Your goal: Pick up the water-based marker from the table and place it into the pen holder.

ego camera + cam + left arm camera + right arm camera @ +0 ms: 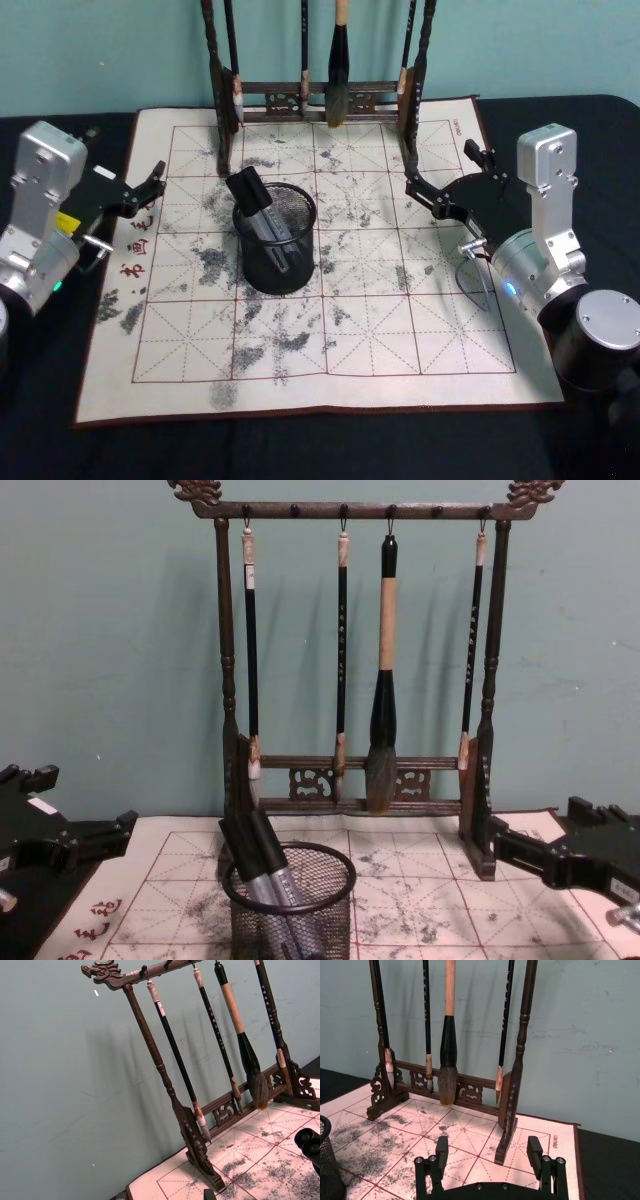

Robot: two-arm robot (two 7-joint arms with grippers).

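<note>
Teal wall behind, ink-stained calligraphy mat lying on the dark table, and the markers are already sitting in the cup.

Black wire-mesh pen holder is standing a bit left of center in the head view, with two dark water-based markers leaning inside it, caps poking up over the rim toward the upper left. Wooden brush rack with four hanging brushes is standing at the top of the frame, behind the holder. Left gripper is hovering at the mat's left edge, holding nothing; its fingers are apart. Right gripper is hanging at the right side of the mat near the rack's right post, jaws spread wide with nothing between them.
</note>
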